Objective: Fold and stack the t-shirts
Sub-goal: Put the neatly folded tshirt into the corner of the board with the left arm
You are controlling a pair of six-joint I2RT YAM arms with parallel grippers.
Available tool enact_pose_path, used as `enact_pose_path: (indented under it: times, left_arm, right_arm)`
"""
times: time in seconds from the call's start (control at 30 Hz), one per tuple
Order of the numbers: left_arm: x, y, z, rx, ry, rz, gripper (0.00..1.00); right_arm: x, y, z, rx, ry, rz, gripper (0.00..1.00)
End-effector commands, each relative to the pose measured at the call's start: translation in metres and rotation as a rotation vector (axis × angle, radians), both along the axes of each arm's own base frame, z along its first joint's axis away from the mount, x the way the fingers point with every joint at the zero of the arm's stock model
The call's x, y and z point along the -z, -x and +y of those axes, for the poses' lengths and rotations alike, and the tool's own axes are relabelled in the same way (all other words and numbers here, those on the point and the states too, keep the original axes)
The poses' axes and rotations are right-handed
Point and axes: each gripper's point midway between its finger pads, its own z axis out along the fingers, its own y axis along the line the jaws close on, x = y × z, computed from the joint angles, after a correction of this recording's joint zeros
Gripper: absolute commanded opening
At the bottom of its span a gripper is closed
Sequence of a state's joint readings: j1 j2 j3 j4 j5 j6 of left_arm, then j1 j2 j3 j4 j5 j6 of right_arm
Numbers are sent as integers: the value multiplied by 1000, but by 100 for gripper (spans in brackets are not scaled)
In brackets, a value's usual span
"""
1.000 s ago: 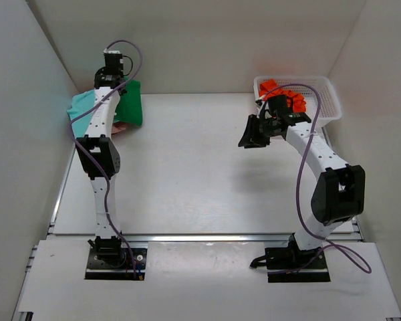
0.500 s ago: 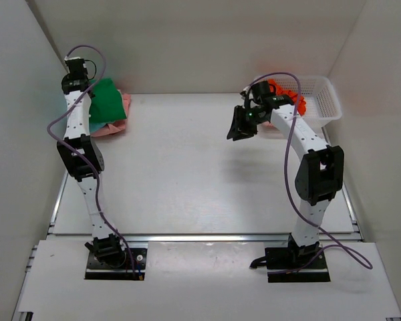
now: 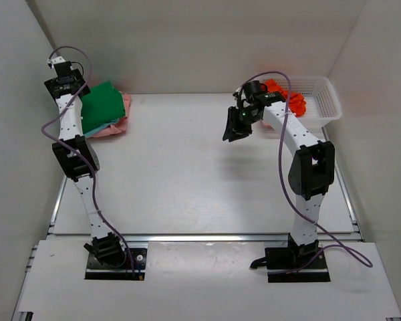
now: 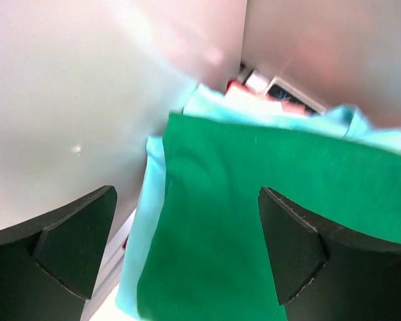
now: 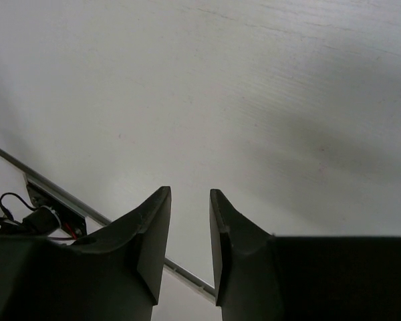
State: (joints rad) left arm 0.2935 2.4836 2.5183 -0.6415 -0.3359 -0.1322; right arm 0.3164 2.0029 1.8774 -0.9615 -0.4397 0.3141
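A folded dark green t-shirt (image 3: 105, 100) lies on top of a teal one (image 3: 97, 122) and a pale pink one (image 3: 117, 125) in the table's far left corner. My left gripper (image 3: 73, 90) hovers just left of and above this stack. In the left wrist view its gripper (image 4: 187, 247) is wide open with nothing in it, looking down on the green shirt (image 4: 254, 200) and the teal edge (image 4: 144, 221). A bright orange t-shirt (image 3: 287, 97) lies bunched in the basket. My right gripper (image 3: 236, 127) hangs above the table left of the basket. Its gripper (image 5: 190, 194) is narrowly open and empty.
The white mesh basket (image 3: 324, 100) stands at the far right against the side wall. White walls enclose the table at the back and on both sides. A metal rail (image 3: 207, 237) runs along the near edge.
My left gripper opened, let go of the green shirt onto the stack and drew back towards the left wall. My right arm swung left, away from the basket.
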Motion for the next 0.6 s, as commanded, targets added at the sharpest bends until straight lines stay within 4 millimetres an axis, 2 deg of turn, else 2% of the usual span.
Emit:
enact_pose_path:
  times: [0.0, 0.03, 0.07, 0.1, 0.13, 0.17, 0.2, 0.23, 0.27, 0.3, 0.33, 0.37, 0.4, 0.43, 0.5, 0.53, 0.57]
  left_arm:
    - [-93, -5, -11, 18, 2, -228, 99]
    - [-96, -2, -21, 45, 26, -226, 98]
    - [-86, -4, -35, 95, 57, -203, 98]
    - [-98, 1, -46, 122, 79, -222, 98]
    - [-93, 5, -68, 173, 117, -201, 98]
    - [-71, 10, -86, 214, 160, -153, 99]
    - [-87, 16, -103, 251, 171, -176, 98]
    - [-80, 28, -123, 283, 192, -150, 99]
    - [-72, 44, -147, 320, 226, -119, 98]
    - [-40, 55, -168, 361, 275, -57, 99]
    - [-60, 66, -193, 424, 308, -100, 99]
    - [-46, 89, -208, 434, 366, -75, 99]
    - [-18, 108, -227, 466, 436, -24, 99]
    - [-33, 120, -243, 498, 481, -66, 98]
    - [7, 164, -271, 493, 587, 34, 99]
    - [16, 186, -286, 490, 619, 89, 99]
    - [17, 197, -290, 494, 631, 110, 98]
  right_arm:
    - [-4, 11, -3, -7, 26, -30, 28]
    - [-7, 7, -6, 9, 21, -56, 27]
    - [-10, 13, -9, 18, 16, -57, 28]
    - [-2, 15, -13, 22, 33, -53, 28]
    - [-11, 14, -15, 36, 12, -83, 28]
    - [-12, 18, -20, 45, 21, -89, 28]
    - [-14, 20, -21, 47, 12, -99, 28]
    - [-11, 22, -23, 55, 17, -101, 28]
    - [-21, 20, -28, 65, 12, -129, 28]
    - [-24, 23, -30, 61, 17, -142, 28]
    - [-19, 25, -33, 62, 31, -132, 28]
    - [-22, 30, -37, 63, 41, -135, 28]
    - [-24, 31, -42, 67, 52, -141, 29]
    - [-20, 37, -46, 54, 71, -131, 30]
    - [-22, 49, -60, 76, 97, -127, 31]
    - [-19, 58, -67, 86, 115, -117, 31]
    - [-18, 59, -76, 110, 121, -117, 32]
